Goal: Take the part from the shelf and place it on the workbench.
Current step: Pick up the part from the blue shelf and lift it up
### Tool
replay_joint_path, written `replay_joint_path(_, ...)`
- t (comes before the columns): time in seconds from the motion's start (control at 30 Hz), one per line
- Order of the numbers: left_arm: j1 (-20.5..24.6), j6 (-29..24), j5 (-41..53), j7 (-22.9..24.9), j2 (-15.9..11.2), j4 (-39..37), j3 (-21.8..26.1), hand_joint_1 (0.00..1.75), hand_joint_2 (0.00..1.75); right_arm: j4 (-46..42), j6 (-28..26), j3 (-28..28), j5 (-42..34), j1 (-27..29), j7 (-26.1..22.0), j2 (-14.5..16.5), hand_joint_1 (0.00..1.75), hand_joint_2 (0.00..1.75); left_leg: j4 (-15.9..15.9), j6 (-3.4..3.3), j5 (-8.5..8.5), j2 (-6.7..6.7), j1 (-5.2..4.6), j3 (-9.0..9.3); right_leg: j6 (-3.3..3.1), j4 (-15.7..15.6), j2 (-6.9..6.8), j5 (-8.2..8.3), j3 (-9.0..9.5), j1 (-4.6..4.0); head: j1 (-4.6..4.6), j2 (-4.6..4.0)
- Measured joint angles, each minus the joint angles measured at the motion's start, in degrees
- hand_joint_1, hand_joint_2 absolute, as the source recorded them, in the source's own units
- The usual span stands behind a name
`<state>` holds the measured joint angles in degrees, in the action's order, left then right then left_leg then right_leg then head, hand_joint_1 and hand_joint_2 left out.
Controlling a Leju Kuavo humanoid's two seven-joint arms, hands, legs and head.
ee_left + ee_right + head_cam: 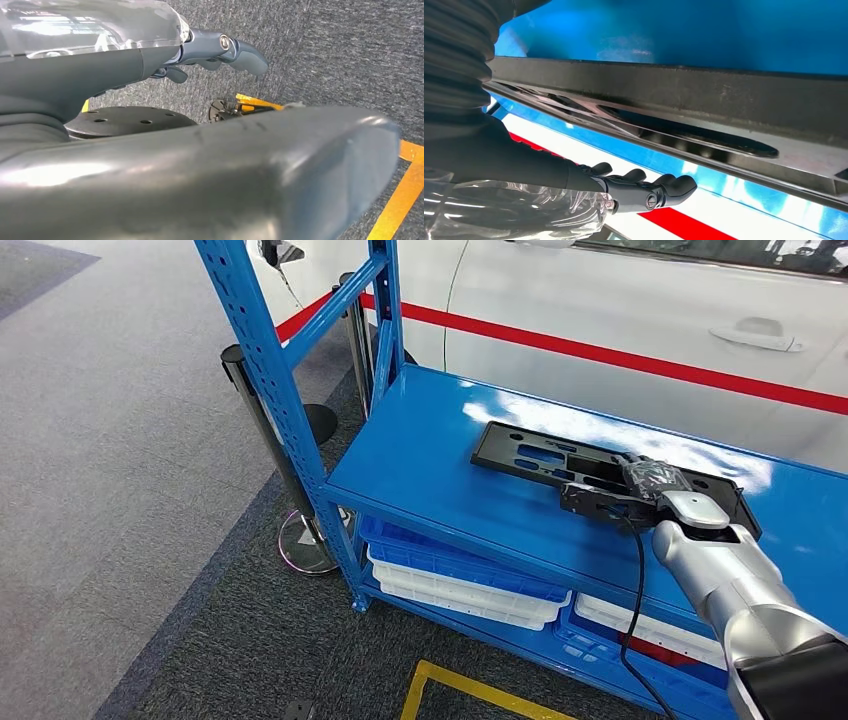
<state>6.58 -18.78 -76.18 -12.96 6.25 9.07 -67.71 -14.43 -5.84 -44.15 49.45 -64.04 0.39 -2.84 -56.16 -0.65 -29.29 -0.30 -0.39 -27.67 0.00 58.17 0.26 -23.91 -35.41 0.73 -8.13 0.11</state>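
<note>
The part (pixel 560 462) lies flat on the top board of the shelf (pixel 430 480), toward its right half. The right hand (pixel 640 485) hovers just above the part's right portion, the arm reaching in from the lower right. Beneath the board, stacked trays (pixel 460 580) sit on a lower level. A post on a round base (pixel 300 540) stands on the floor left of the shelf. A car (pixel 620 310) stands behind the shelf.
</note>
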Motion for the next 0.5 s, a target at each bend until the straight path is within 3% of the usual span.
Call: replay_joint_path(0.5, 0.0, -0.4, 0.0, 0.3, 0.0, 0.0, -0.1, 0.0, 0.0, 0.0, -0.6, 0.0, 0.3, 0.2, -0.7, -0.1, 0.0, 1.75, 0.0, 0.0, 0.0, 0.0, -0.06, 0.02, 0.0, 0.0, 0.0, 0.0, 0.02, -0.02, 0.0, 0.0)
